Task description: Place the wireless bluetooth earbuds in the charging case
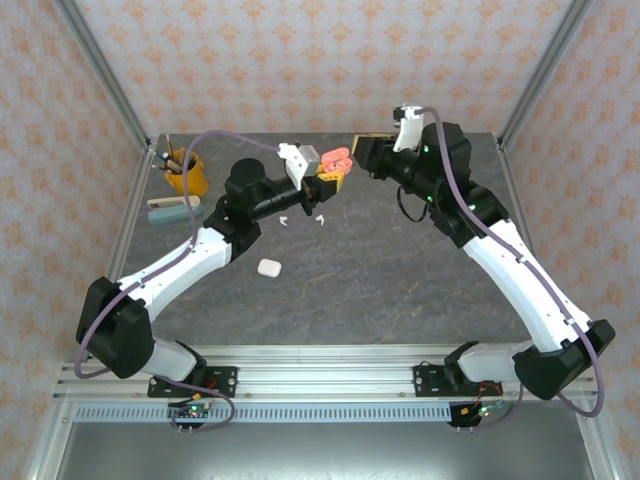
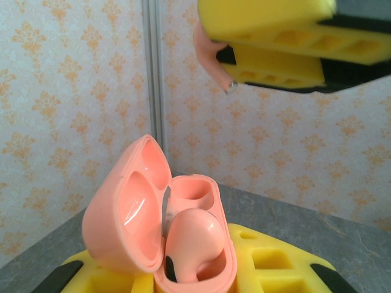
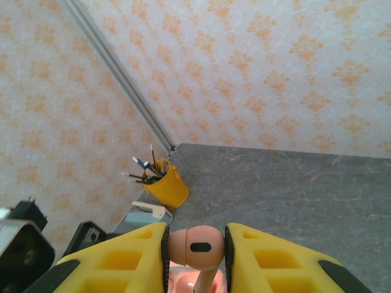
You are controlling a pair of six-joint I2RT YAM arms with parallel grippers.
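My left gripper (image 2: pixel 183 278) is shut on the open salmon charging case (image 2: pixel 131 213), lid tipped back to the left, raised over the back of the table. One salmon earbud (image 2: pixel 192 241) sits in the nearer well; the farther well (image 2: pixel 189 189) is bare. My right gripper (image 3: pixel 195 253) is shut on a second salmon earbud (image 3: pixel 195 246), stem pointing down, just above the case (image 3: pixel 183 282). From the left wrist, that earbud's stem (image 2: pixel 214 64) hangs from the right gripper's yellow fingers (image 2: pixel 275 36). Two white earbuds (image 1: pixel 285 220) (image 1: pixel 320 218) lie on the table under the left gripper (image 1: pixel 325 180).
A shut white case (image 1: pixel 268 267) lies mid-table. At the back left stand a yellow cup of pencils (image 1: pixel 187 172) and a pale blue and white stapler-like object (image 1: pixel 172 210). Metal frame posts (image 1: pixel 110 80) and patterned walls close in the table's back.
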